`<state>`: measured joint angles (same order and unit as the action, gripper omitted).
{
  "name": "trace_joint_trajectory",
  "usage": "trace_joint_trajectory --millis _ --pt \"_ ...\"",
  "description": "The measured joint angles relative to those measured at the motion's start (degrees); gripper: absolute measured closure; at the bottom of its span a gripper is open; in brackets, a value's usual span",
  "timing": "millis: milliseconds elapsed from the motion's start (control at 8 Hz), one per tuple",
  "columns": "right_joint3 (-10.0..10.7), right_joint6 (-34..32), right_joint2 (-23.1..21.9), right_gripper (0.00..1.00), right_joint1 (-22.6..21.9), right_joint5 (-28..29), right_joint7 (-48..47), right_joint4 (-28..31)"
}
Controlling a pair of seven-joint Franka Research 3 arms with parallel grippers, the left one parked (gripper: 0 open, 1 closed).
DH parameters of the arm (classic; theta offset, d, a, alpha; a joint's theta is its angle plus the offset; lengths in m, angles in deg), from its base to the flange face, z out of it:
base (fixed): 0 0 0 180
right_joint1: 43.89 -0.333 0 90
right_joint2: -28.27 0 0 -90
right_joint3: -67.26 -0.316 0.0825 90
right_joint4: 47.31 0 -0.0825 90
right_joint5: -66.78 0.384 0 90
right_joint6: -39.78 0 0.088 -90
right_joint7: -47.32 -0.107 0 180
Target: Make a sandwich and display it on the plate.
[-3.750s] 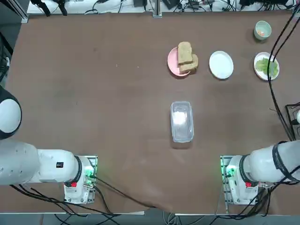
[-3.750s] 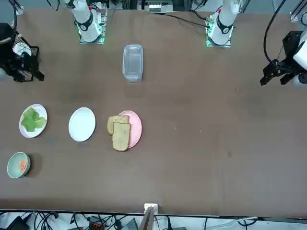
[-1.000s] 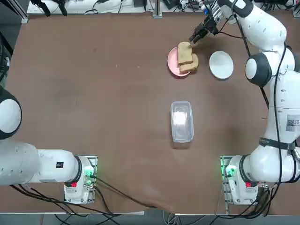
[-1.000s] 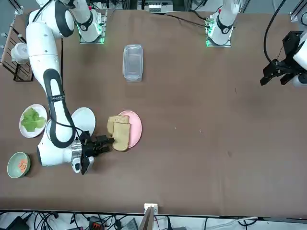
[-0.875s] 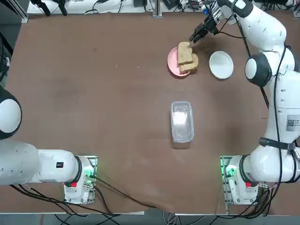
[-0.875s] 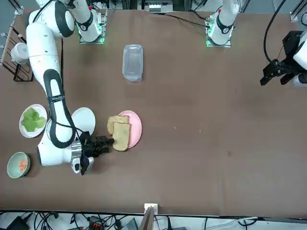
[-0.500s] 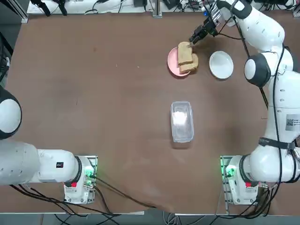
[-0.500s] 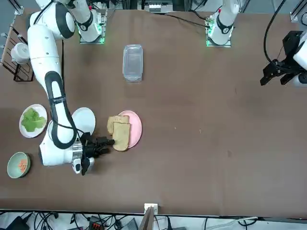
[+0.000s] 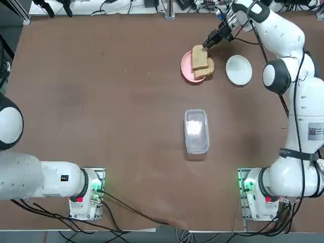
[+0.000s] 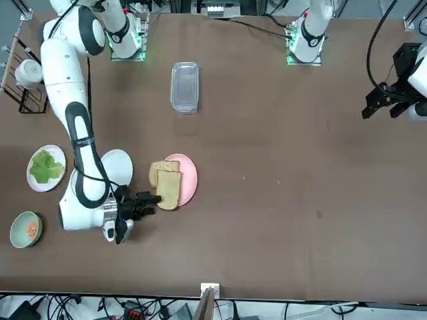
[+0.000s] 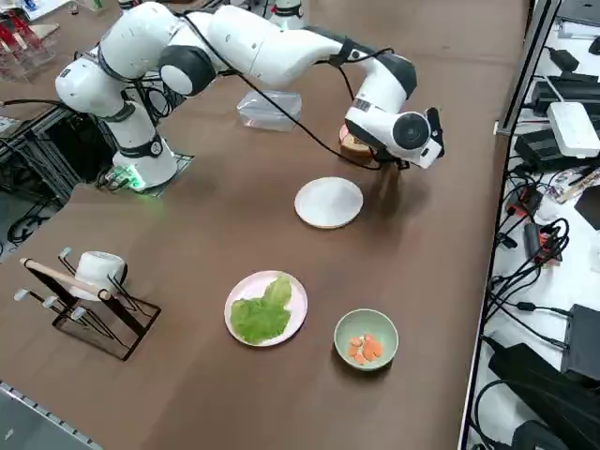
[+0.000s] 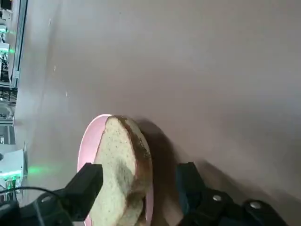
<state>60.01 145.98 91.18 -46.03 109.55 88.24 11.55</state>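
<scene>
Where it hovered before, right gripper [image 12: 136, 188] nearer, astride bread slice [image 12: 123, 165]

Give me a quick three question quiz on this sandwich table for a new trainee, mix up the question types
1. True or false: the white plate already holds bread.
2. Multiple choice: the right claw is
A. shut on the lettuce
B. open, one finger on either side of the top bread slice
C. parked over the clear box
3. Short answer: what is in the green bowl?

Key
1. False. It is bare; both slices are stacked on the pink plate.
2. B
3. Small orange pieces.
</scene>
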Motion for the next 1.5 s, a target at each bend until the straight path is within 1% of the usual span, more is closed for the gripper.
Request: trace_joint_trajectory --millis 375,500,625,750,875,1000,1125,1250,1375,1500 --pt "-0.51 0.46 0.41 0.11 -0.21 0.66 0.12 0.00" --pt "-0.51 0.93 0.70 0.10 -0.33 1.21 0.15 0.00" --pt "-0.54 1.11 0.93 0.12 -0.39 1.35 0.24 0.00" --pt "-0.60 1.16 1.10 0.22 -0.49 1.36 0.42 0.00" --pt "-0.64 1.19 1.17 0.29 -0.65 1.36 0.60 0.00" --pt "-0.65 1.22 1.18 0.38 -0.89 1.36 0.83 0.00" --pt "-0.66 1.26 1.17 0.63 -1.10 1.36 0.99 0.00" --pt "-0.68 1.27 1.17 0.81 -1.15 1.36 1.08 -0.02" --pt "-0.70 1.27 1.15 0.89 -1.15 1.37 1.18 -0.08" --pt "-0.72 1.26 1.06 0.89 -1.15 1.37 1.27 -0.27"
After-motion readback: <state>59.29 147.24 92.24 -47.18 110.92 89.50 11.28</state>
